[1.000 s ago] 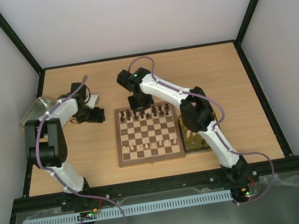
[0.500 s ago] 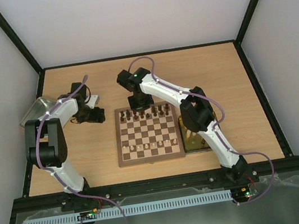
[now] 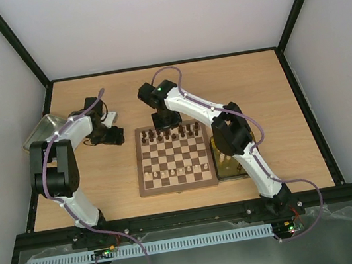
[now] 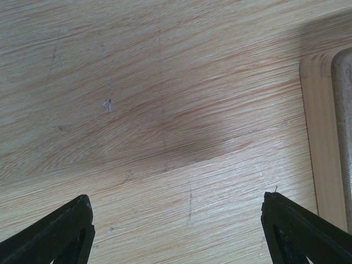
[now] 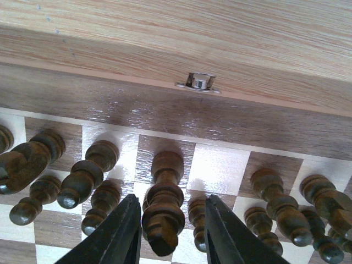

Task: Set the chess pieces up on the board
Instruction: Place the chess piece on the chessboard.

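The board (image 3: pixel 177 187) lies mid-table, with dark chess pieces (image 3: pixel 173 132) along its far rows and cream ones (image 3: pixel 174 171) along a near row. My right gripper (image 3: pixel 161 122) hangs over the far edge. In the right wrist view its jaws (image 5: pixel 171 202) straddle a tall dark piece (image 5: pixel 163 212) that stands upright on a back-row square. The jaws are open, with a gap on the right side of the piece. The left gripper (image 3: pixel 115 136) hovers over bare table left of the board, and its fingers (image 4: pixel 176 199) stand wide apart with nothing between them.
A metal tray (image 3: pixel 42 130) sits at the far left and a golden tray (image 3: pixel 225 164) lies against the board's right side. Dark pieces (image 5: pixel 82 179) crowd both sides of the right jaws. A pale wooden edge (image 4: pixel 319 137) shows at the right of the left wrist view.
The right jaws have parted a little around the dark piece. Neither arm has visibly shifted in the top view.
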Robot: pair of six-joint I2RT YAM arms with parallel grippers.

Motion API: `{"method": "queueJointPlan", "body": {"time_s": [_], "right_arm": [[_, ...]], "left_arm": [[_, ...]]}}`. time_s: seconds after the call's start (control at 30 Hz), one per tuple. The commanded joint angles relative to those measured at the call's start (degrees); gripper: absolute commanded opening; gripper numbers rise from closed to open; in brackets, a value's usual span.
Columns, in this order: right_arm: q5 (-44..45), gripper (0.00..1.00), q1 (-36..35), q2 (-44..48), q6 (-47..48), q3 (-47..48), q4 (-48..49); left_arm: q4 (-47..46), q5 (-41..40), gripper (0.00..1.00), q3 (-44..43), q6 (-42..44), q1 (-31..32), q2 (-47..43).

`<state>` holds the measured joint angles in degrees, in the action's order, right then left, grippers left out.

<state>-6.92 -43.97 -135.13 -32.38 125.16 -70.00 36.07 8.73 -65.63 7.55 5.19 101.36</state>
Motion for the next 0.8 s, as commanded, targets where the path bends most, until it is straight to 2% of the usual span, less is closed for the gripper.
{"method": "queueJointPlan", "body": {"time_s": [0.0, 0.23, 0.53, 0.63, 0.77], "right_arm": [[3.0, 0.31, -0.5, 2.6, -0.4, 0.2, -0.9], [3.3, 0.35, -0.3, 4.0, -0.3, 3.9, -2.9], [1.7, 0.34, 0.8, 9.2, -1.5, 2.8, -2.7], [3.2, 0.33, 3.0, 14.9, -2.4, -4.5, -1.3], [3.3, 0.32, 7.9, 29.6, -3.7, -24.7, 4.4]], "left_arm": [[0.5, -0.3, 0.84, -1.4, 0.4, 0.4, 0.7], [0.5, -0.5, 0.84, -1.5, 0.4, 0.9, 0.9], [0.9, -0.5, 0.84, -1.9, 0.3, 1.4, 0.9], [1.2, -0.6, 0.84, -2.2, 0.2, 1.6, 0.6], [0.8, -0.8, 0.84, -1.6, 0.2, 1.6, 0.0]]}}
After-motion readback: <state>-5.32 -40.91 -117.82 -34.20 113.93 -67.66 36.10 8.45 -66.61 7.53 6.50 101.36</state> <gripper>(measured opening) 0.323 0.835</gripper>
